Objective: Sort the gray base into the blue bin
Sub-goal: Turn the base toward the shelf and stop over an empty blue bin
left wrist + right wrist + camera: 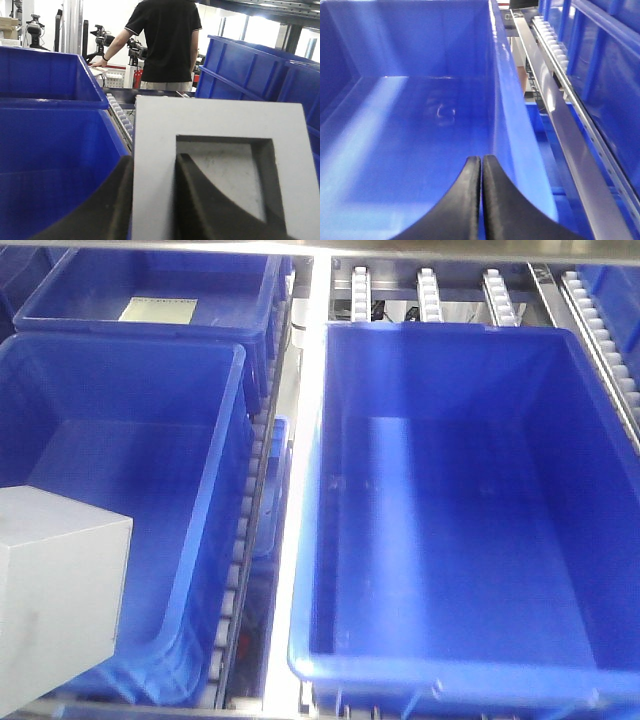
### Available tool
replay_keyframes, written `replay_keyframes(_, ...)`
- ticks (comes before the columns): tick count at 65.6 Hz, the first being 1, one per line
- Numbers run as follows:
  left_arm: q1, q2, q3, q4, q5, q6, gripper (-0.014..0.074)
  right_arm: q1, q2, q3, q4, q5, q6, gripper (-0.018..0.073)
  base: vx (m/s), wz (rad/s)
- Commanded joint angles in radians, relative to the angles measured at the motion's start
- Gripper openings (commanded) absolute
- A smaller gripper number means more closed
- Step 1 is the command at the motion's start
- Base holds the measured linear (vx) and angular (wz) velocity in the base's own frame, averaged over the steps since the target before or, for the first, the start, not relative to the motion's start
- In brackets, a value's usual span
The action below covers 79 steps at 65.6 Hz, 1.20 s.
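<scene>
**Gray base held over a bin, not yet let go.**
Front view: the gray base (55, 590) hangs at the near left corner of the left blue bin (200, 540), seemingly above it. The carry is still under way. The large bin on the right (450, 540) holds nothing. Left wrist view: the left gripper (154, 167) pinches one wall of the base, one finger outside and one in the square recess; a person (165, 40) stands behind. Right wrist view: the right gripper (481, 162) has its fingers pressed together on nothing, pointing nearly level at a bin's near right corner.
</scene>
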<state>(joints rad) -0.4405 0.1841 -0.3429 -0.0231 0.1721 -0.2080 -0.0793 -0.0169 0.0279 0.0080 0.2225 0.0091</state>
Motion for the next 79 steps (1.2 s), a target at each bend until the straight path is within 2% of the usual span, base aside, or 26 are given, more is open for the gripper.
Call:
replay_keyframes(1,-0.006,0.01,-0.028,-0.005,-0.109,-0.007,0.0004,0.0,0.003,0.001,-0.008,-0.075,-0.009,-0.0005,0.16,0.02)
replay_keyframes(32,-0.006,0.01,-0.028,-0.005,-0.109,-0.007,0.0004,0.0,0.003,0.001,-0.008,-0.075,-0.009,-0.0005,0.14,-0.12)
replay_keyframes(79,-0.006,0.01,-0.028,-0.005,-0.109,-0.007,0.0004,0.0,0.003,0.001,-0.008,-0.075,-0.009,-0.0005,0.01,-0.01)
